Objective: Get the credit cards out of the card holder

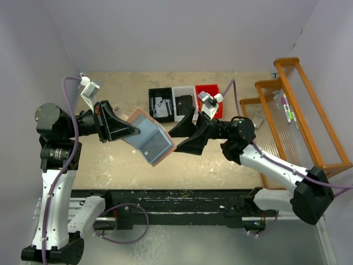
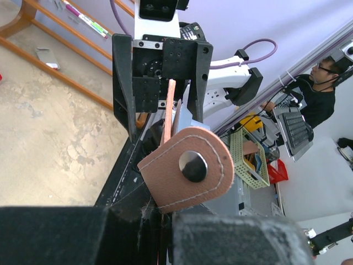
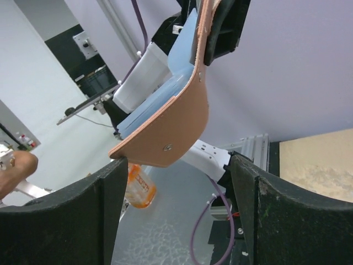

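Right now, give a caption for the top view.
Left gripper holds the open card holder; open right gripper sits at its free edge.

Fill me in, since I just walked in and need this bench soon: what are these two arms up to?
The left gripper is shut on the card holder and holds it open in the air above the table, with the blue-grey inside facing up. The right gripper is open, with a finger on either side of the holder's opposite edge, and is not gripping it. Neither gripper has a card out yet.
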Available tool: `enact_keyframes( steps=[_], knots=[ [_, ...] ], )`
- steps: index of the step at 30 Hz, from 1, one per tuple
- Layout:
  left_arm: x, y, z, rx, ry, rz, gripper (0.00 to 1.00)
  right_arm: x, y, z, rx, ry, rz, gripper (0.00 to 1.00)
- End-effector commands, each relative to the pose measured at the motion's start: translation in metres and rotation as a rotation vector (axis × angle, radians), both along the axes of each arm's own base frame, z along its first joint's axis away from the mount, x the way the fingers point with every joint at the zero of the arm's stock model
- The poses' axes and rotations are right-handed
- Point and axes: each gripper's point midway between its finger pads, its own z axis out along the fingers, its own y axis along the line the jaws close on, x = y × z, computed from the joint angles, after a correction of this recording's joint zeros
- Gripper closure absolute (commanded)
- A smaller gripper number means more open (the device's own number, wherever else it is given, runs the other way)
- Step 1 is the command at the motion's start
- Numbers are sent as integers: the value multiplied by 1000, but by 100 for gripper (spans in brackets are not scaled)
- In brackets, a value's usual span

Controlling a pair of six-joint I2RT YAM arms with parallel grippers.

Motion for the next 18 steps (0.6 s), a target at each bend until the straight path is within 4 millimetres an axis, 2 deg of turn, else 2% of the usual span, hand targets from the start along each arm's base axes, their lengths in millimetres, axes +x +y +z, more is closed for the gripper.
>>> enact_keyframes(
  steps=[1, 10, 12, 18],
  knots=[
    [-1, 1, 10, -7, -49, 12, 100, -19, -15, 23, 82, -72, 17, 21],
    [0, 1, 11, -9, -46, 15, 100, -15, -15, 19, 63, -34, -18, 20],
    [1, 1, 11, -10, -45, 19, 100, -11, -13, 17, 46, -27, -32, 25],
    [3, 1, 12, -10, -40, 20, 100, -1, -7, 6, 3, -9, -69, 48]
  ],
)
